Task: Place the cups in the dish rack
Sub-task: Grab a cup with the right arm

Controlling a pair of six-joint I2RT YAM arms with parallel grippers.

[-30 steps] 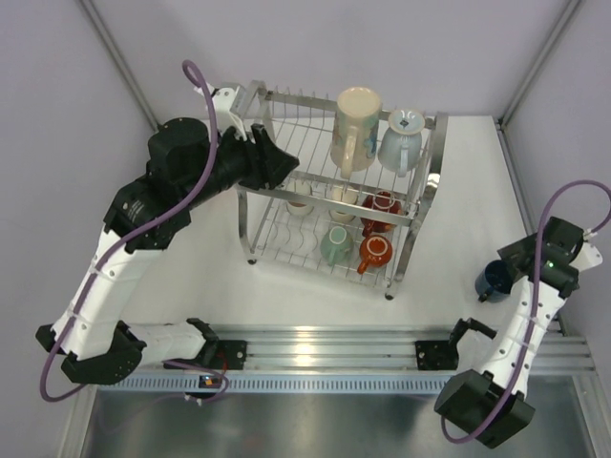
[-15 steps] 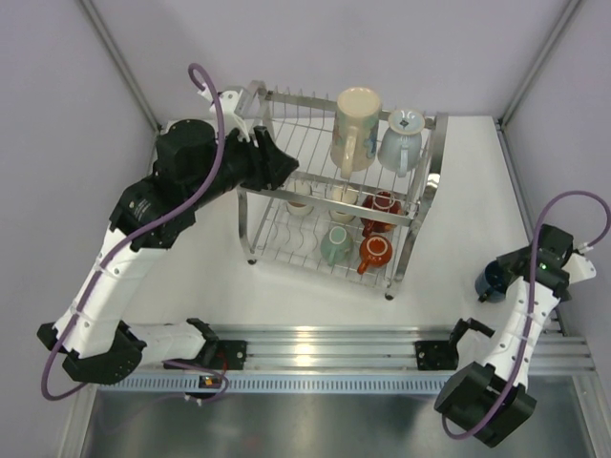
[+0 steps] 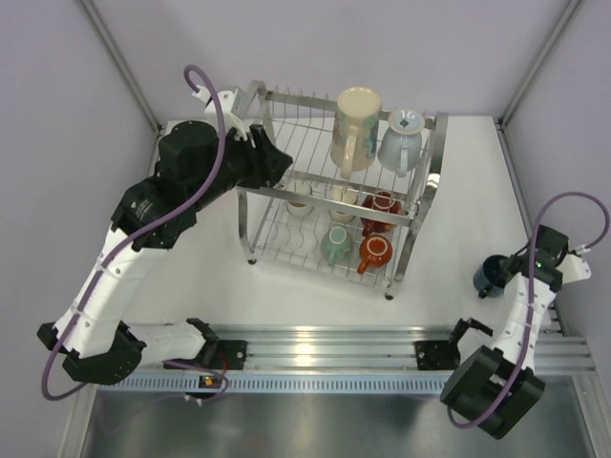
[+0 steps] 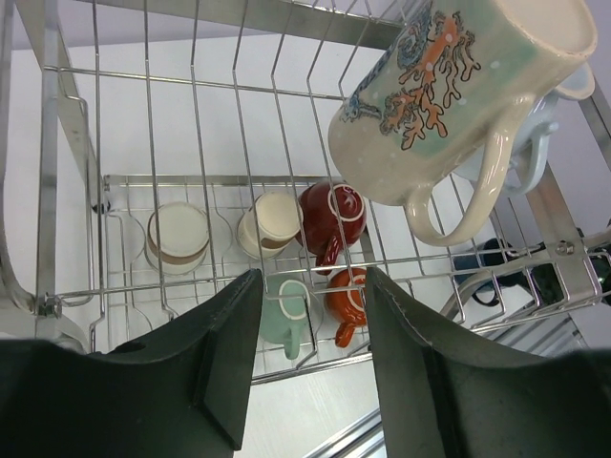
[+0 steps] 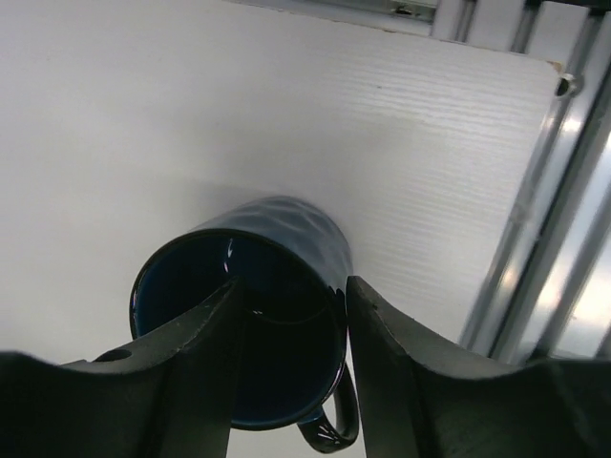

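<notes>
Fingers (image 5: 181, 372) of your right gripper (image 5: 291, 291) are standing apart at the rim of the navy mug (image 5: 286, 229): one is reaching into its mouth, the other is sitting just outside the wall, and nothing is pinching yet. That mug is tipping its mouth up toward the wrist, over the worktop (image 3: 286, 286). It is well apart from the dish rack (image 3: 434, 172), at about 4 o'clock from it in the overhead view. It is resting on the worktop.

You are, by my reading, working the grasp on the only cup showing outside the rack. Next you are needing to close on the wall, lift, and carry toward 10 o'clock, to the open wires of the upper tier at 9 o'clock of the printed mug (image 3: 355, 129). Your left gripper (image 4: 310, 277) is hovering empty, fingers spread, over that very stretch, so it is probably needing to clear out first.
</notes>
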